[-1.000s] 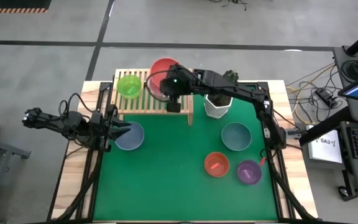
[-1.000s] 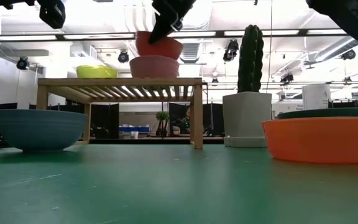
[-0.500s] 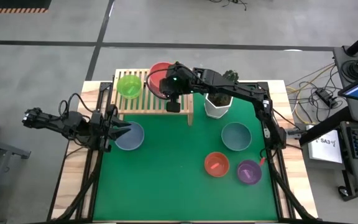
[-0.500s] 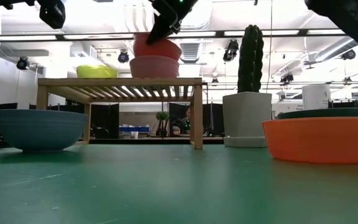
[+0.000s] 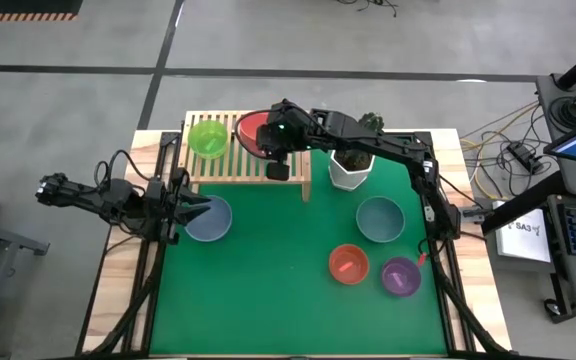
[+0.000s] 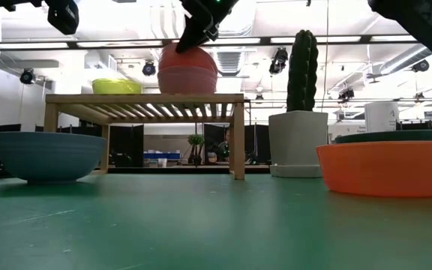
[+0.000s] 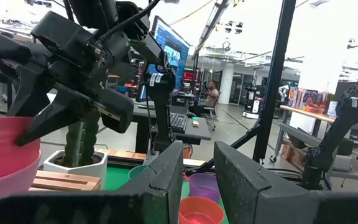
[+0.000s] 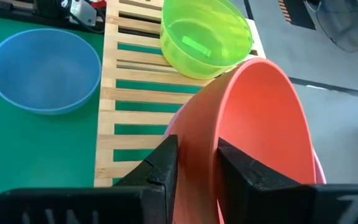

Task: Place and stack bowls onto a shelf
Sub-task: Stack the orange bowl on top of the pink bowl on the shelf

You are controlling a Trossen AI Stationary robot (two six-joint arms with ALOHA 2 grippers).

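Note:
The light-wood shelf [image 5: 248, 165] stands at the table's far side. A lime green bowl [image 5: 208, 137] rests on its slats. My right gripper [image 5: 277, 150] is part open at the coral-red bowl [image 5: 256, 129], which sits tilted in the pink bowl [image 8: 173, 127] on the shelf; in the low view they show as one stack [image 6: 188, 69]. My left gripper [image 5: 194, 211] is part open well above the left rim of the blue-grey bowl [image 5: 210, 219], which rests on the green mat. My right gripper has let go of the coral-red bowl but is still astride its rim and wall on the near side [image 8: 199, 163], one finger inside the bowl and one outside. The fingers come from above, slanting down. The bowl is tilted, its lower part in the pink bowl.
A white pot with a cactus [image 5: 350, 166] stands right of the shelf. A teal bowl [image 5: 380, 219], a red-orange bowl [image 5: 348, 264] and a purple bowl [image 5: 400, 276] rest on the mat's right half. The mat's middle [image 5: 278, 270] is bare.
My right gripper has opened a little and let go of the coral-red bowl. The bowl was held above the pink bowl and now sits in it.

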